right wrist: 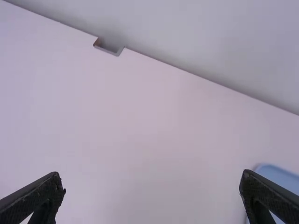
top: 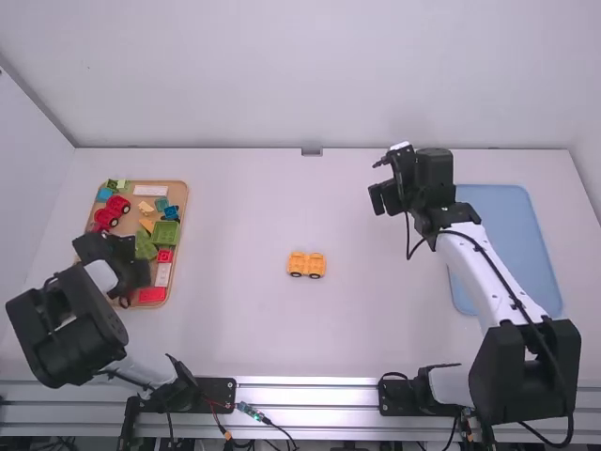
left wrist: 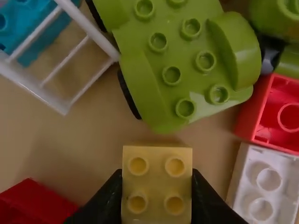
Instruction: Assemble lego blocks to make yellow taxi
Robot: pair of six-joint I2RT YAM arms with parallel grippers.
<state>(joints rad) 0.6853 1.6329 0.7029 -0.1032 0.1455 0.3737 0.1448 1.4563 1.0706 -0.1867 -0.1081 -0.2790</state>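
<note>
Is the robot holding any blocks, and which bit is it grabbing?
The left pincer holds a yellow block by two opposite sides, studs untouched. The right pincer is open and empty.

The white table (top: 235, 329) carries a wooden tray (top: 185, 199) on its left side, the tray's long sides running away from the arms' bases. Near the middle, well apart from the tray, a yellow wheeled base (top: 306, 264) stands on dark wheels. A blue rounded-corner panel (top: 512, 240) lies at the right.
</note>
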